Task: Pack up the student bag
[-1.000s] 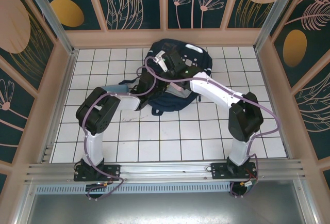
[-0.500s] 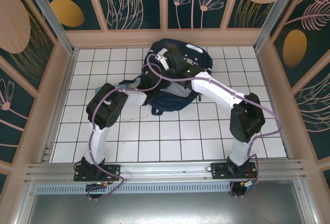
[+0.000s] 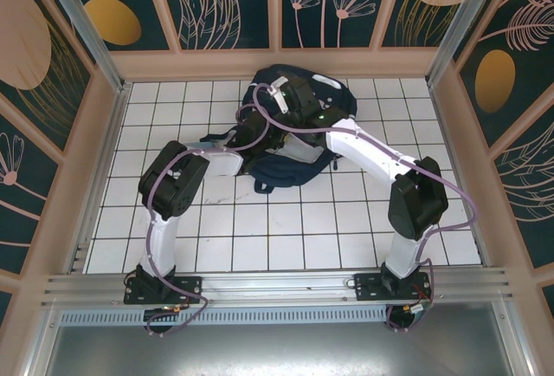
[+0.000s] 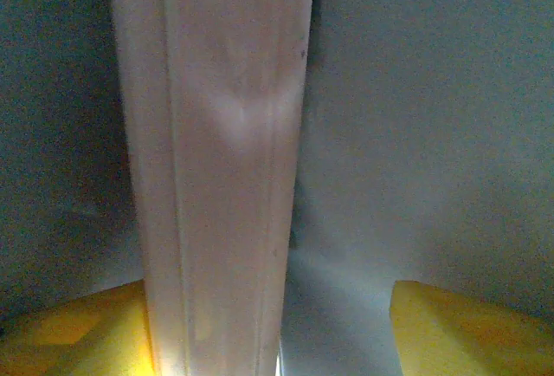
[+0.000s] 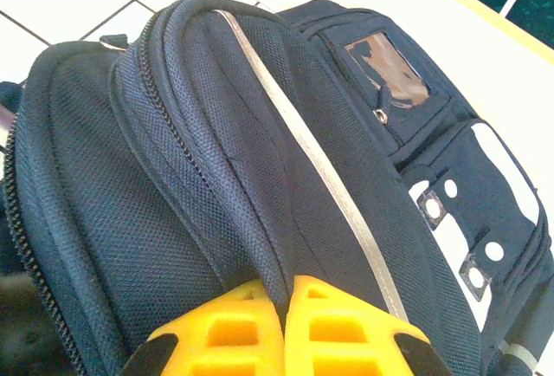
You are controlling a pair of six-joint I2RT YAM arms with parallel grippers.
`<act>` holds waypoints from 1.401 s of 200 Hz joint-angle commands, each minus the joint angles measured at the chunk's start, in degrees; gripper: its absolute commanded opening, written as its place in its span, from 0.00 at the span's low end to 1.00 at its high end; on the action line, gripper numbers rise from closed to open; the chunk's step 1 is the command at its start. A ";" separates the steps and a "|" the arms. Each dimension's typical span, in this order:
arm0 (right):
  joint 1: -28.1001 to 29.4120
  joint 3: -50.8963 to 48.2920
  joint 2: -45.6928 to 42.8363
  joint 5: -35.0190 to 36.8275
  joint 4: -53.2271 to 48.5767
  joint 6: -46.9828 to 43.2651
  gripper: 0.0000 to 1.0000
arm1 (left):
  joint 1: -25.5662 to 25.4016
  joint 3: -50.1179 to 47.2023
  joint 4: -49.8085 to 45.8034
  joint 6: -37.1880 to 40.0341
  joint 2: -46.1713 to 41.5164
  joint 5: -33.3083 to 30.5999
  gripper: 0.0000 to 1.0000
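Top view: bag [image 3: 339, 99] lies at upper centre of the tiled table [image 3: 260, 229], its far edge close to the back wall [image 3: 277, 62]. Bare tiles run wide on both sides of it and across the whole lower half, down to the rail [image 3: 277, 285] at the bottom. 2 arms converge on the bag: left arm [image 3: 173, 185] from lower left, right arm [image 3: 407, 203] from lower right. Their wrists crowd over its left half.

Right wrist view adds what the top view hides. Right gripper [image 5: 281, 298], bottom centre, is closed and pinches a ridge of bag [image 5: 216, 133] fabric beside the zip. The pale stripe runs diagonally to its right. Bare tile shows along the top edge.

Left wrist view: a dim grey-blue surface [image 4: 433, 133] sits close all round. Left gripper [image 4: 273, 341] has its jaws wide apart, with yellow pads [image 4: 459, 328] in the 2 lower corners. A pale flat slab [image 4: 216, 151] stands upright between them. It overlaps the left pad in frame, with a clear gap to the right pad, so it is not clamped.
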 commanded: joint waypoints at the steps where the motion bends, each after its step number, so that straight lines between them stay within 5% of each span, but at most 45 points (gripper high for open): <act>1: -2.37 2.29 -2.20 2.11 2.71 4.47 0.00 | 0.10 -2.55 -1.63 -4.06 -6.31 2.41 0.70; 41: -2.78 4.04 -0.67 1.88 0.89 6.56 0.00 | 0.22 -9.43 -2.88 -8.04 -12.44 2.69 0.71; 120: -3.43 3.01 -0.39 -3.84 -1.34 8.98 0.00 | 0.20 -24.27 -2.79 -7.62 -27.80 2.23 0.57; 213: -2.33 -14.22 -8.27 -9.84 -4.53 11.89 0.00 | 8.83 -28.70 -26.24 13.75 -41.19 1.48 0.62; 267: -4.30 -23.76 -15.95 -11.49 -7.18 12.59 0.00 | 10.84 -20.06 -38.63 33.10 -36.67 2.31 0.70; 280: -5.28 -24.95 -17.57 -11.94 -6.27 13.50 0.16 | 10.94 -18.24 -39.58 38.52 -34.81 2.39 0.71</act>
